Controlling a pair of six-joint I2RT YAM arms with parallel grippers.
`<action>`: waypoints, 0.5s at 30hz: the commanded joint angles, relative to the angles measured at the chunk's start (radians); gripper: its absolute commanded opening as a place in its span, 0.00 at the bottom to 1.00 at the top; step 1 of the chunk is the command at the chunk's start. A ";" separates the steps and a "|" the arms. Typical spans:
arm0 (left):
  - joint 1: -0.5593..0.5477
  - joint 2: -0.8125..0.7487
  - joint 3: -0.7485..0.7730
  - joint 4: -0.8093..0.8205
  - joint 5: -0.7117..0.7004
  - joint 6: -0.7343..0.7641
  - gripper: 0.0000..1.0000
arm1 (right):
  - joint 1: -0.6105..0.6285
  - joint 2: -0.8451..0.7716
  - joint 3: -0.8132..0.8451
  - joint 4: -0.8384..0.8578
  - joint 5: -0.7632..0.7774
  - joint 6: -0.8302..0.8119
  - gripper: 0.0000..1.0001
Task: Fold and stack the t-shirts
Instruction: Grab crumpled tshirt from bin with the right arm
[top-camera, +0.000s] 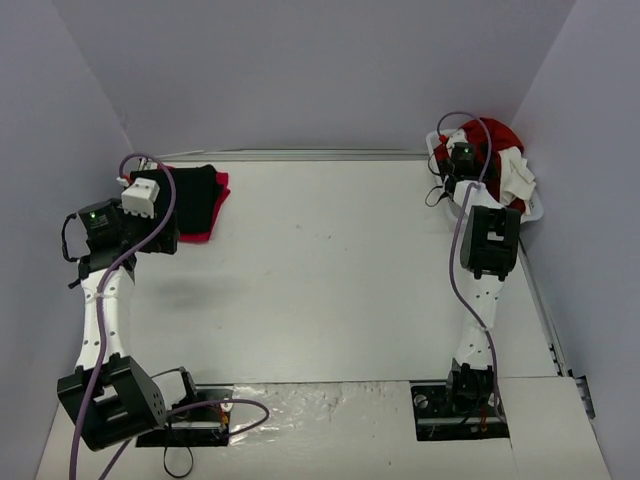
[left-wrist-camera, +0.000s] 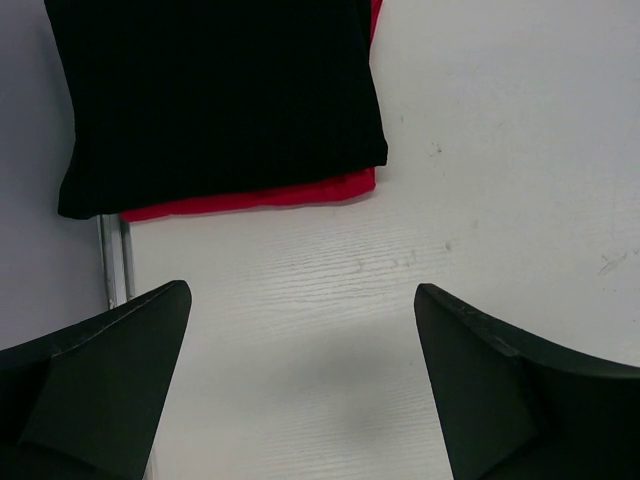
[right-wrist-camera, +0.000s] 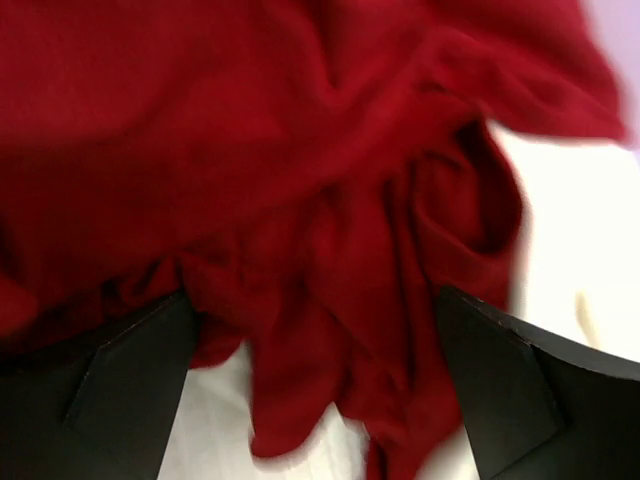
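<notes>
The black shirt lies folded flat on top of a bright red shirt. Together they make a stack of two at about ten o'clock on the table, close to the left wall. We judge those two done.

The dark red shirt is crumpled in the basket at about two o'clock. A cream-white shirt is bunched just beside it toward three o'clock. Neither is folded, so we reckon roughly half the job is left, unless more cloth hides beneath.

The right gripper hangs directly over the dark red folds, fingers spread wide and closed on nothing. Whether the tips touch the cloth we cannot tell.

The left gripper hovers just on the six o'clock side of the stack, fingers likewise wide apart, with bare table between them.
</notes>
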 joint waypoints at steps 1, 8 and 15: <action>0.027 -0.014 0.052 0.035 -0.017 -0.019 0.94 | -0.027 0.073 0.169 -0.159 -0.109 0.080 1.00; 0.153 -0.012 0.046 0.087 0.056 -0.148 0.94 | -0.052 0.200 0.350 -0.206 -0.250 0.099 1.00; 0.204 0.011 0.070 0.052 0.054 -0.172 0.94 | -0.074 0.269 0.411 -0.203 -0.276 0.160 0.03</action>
